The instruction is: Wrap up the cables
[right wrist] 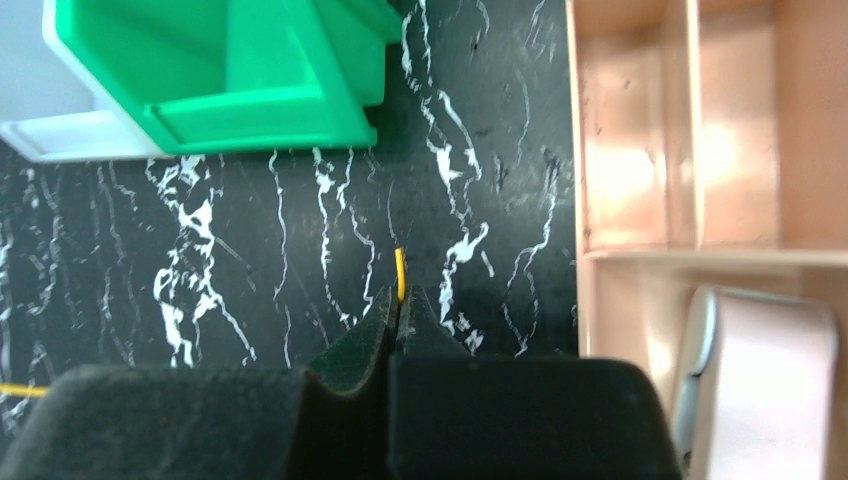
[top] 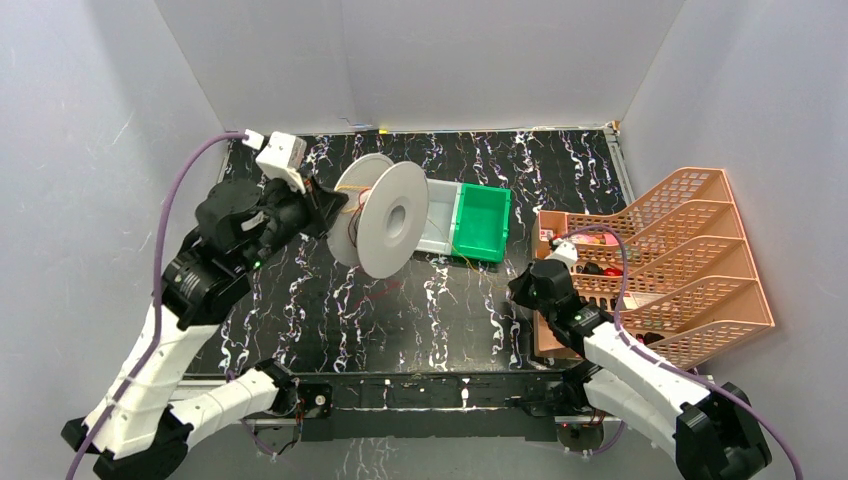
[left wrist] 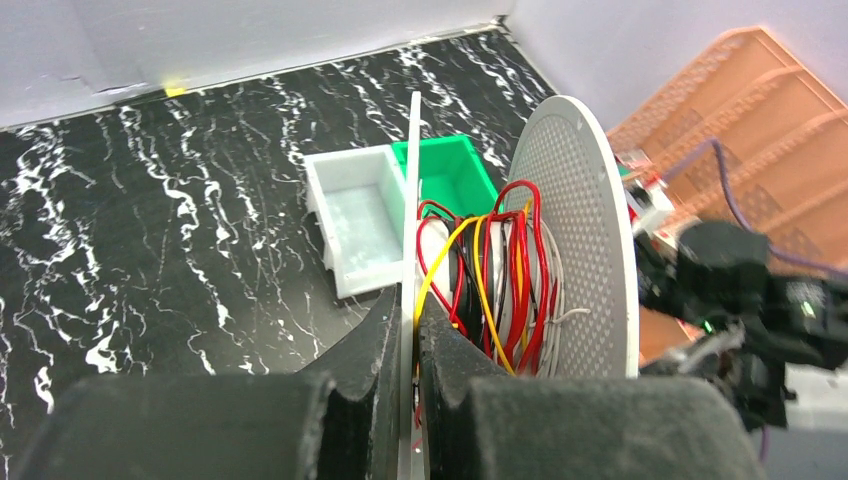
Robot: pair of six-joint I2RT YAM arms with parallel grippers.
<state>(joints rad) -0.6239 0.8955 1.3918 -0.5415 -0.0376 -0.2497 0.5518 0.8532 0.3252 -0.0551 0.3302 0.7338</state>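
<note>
- Looking down from above: a black marble-patterned table (top: 450, 330) sits between grey walls. The left gripper (top: 325, 212) holds a white spool (top: 395, 220) upright, lifted off the table, with its round faces turned sideways. The cables (top: 352, 218) show as thin orange-red strands between the spool's two discs. Just right of the spool lie a white bin (top: 440, 225) and a green bin (top: 483, 220), touching side by side. The right gripper (top: 518, 290) is low over the table beside an orange tiered rack (top: 690, 250) at the right edge.
- Left wrist view: the left gripper (left wrist: 410, 320) is clenched on the thin edge of the spool's near disc (left wrist: 412, 200). Red and yellow cables (left wrist: 490, 280) loop loosely round the hub, between that disc and the perforated far disc. The white bin (left wrist: 355, 225) and green bin (left wrist: 450, 170) lie behind.
- Right wrist view: the right gripper (right wrist: 398, 305) is pinched tight on a yellow cable (right wrist: 400, 268), whose short tip pokes out above the fingertips. The green bin (right wrist: 250, 70) is at top left, the rack (right wrist: 690, 130) at right.
</note>
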